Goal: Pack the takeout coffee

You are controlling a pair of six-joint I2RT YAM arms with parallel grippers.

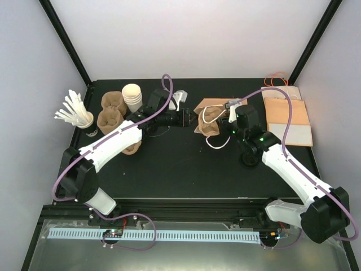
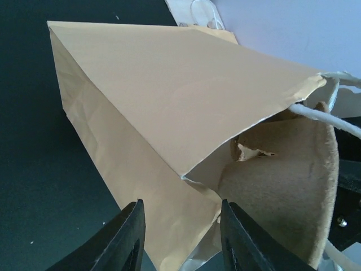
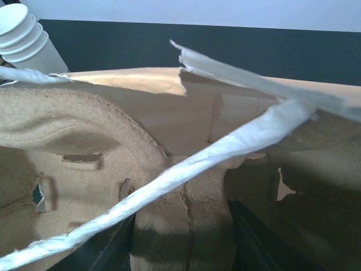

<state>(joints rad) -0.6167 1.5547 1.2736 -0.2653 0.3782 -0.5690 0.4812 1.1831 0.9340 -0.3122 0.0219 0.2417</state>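
The left gripper (image 2: pixel 180 217) was found half parted, empty, just beside the brown paper bag (image 2: pixel 169 96) laid on its side; the right gripper (image 3: pixel 180 226) was half parted at the pulp carrier (image 3: pixel 84 152) in its mouth; the takeout coffee was not discerned in any view.
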